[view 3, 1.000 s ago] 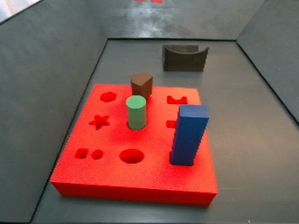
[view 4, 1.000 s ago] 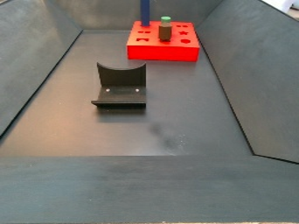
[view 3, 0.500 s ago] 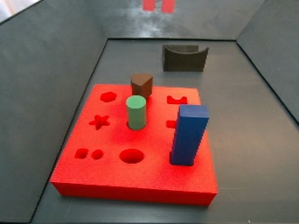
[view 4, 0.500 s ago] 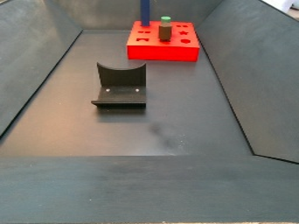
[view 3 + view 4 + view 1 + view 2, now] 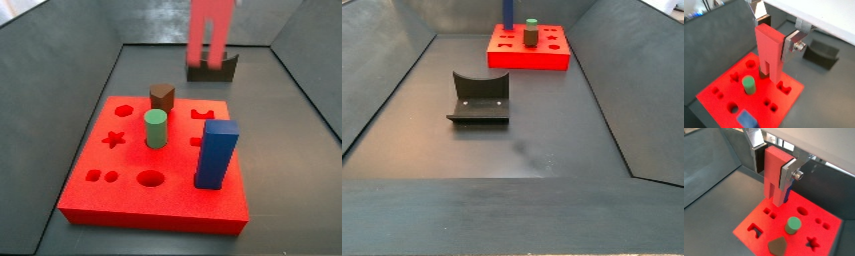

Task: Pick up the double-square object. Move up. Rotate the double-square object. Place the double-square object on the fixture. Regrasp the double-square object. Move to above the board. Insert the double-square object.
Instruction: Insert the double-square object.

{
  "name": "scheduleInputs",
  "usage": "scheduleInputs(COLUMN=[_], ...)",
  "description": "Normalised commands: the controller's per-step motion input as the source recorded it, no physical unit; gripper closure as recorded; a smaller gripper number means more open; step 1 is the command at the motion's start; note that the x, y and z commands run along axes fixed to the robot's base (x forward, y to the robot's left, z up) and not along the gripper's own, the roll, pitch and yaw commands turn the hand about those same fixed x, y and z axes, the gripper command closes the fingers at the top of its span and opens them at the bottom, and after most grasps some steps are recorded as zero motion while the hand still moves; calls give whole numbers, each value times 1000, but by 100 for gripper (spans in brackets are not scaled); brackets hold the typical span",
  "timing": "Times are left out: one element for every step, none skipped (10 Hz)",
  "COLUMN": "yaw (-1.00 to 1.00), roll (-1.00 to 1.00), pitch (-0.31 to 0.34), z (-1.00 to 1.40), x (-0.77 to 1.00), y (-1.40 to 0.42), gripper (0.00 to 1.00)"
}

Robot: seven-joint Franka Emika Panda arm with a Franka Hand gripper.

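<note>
Motion blur smears the double-square object [image 5: 209, 35] in a side view, where its top is cut off by the frame edge and the gripper [image 5: 772, 37] is not seen. In both wrist views the red-pink piece [image 5: 774, 175] is seen clamped upright between the fingers [image 5: 792, 45], closed on its flat sides, its lower end hanging below them above the board [image 5: 724, 82]. The green cylinder [image 5: 748, 83], brown pentagonal peg [image 5: 777, 247] and blue block [image 5: 217, 153] stand in the board. The fixture [image 5: 480, 97] is seen apart on the floor.
</note>
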Motion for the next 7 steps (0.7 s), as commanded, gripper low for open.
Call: scheduleInputs(yaw=[0,151,203,189,0,23,134], roll=[0,0,-1,-14,-6,-14,0], pitch=[-81,-64,-64,-50,0,0,-70], z=[-1000,-1000,-1000,-1000,0,-163,-674], x=[157,31,63,11,0,0,-157], y=[-100,0,-6,-37,0,-131,-154], gripper=[100,100,100,100,100,100,100])
